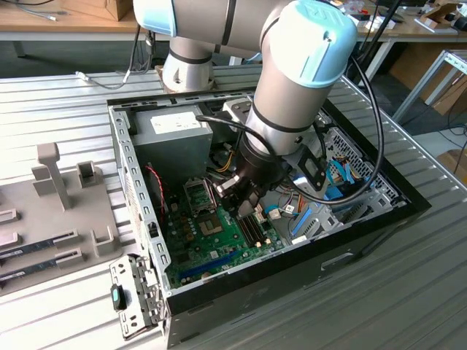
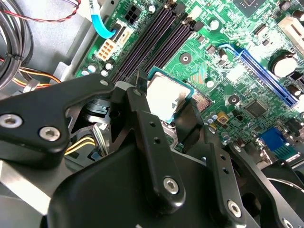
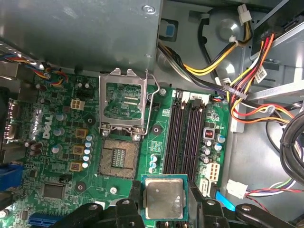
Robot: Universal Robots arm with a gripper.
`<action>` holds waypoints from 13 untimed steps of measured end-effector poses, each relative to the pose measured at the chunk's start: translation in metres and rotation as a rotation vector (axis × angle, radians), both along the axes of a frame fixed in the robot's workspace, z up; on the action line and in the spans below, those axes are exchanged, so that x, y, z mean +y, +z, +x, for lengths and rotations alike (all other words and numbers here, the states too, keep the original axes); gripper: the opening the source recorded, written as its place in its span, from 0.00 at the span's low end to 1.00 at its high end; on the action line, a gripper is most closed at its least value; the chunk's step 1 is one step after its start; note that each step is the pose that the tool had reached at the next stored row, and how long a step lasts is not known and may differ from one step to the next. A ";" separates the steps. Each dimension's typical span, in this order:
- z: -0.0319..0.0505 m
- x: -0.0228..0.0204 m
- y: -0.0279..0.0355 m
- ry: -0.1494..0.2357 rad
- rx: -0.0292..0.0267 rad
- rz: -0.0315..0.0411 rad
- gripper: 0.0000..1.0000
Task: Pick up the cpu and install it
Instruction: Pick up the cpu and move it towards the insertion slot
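The cpu, a flat square chip with a silvery top and a thin green rim, sits between my black fingers in both wrist views; it also shows as cpu. My gripper is shut on its two opposite edges and hangs a little above the green motherboard, inside the open computer case. The empty socket lies just beyond the chip, beside the memory slots, with its metal load plate flipped up. In the exterior view my gripper is low over the board, near the socket.
A grey power-supply box stands at the back of the case. Black memory slots run beside the socket. Bundled cables cross the drive side. The case walls enclose the board. A grey holder with memory sticks lies outside, at the exterior view's left.
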State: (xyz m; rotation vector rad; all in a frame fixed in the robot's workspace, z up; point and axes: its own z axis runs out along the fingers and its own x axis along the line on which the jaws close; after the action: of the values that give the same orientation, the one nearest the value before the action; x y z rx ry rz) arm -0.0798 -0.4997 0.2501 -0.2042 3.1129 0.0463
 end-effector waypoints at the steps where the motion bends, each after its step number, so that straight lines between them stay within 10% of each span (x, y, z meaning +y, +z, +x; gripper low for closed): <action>1: -0.0002 0.0000 0.0000 0.000 0.0000 0.0000 0.47; 13: -0.0012 0.0001 -0.0012 0.000 -0.0001 0.0002 0.47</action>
State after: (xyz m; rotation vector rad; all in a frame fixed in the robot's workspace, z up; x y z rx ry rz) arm -0.0809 -0.4996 0.2490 -0.2043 3.1128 0.0465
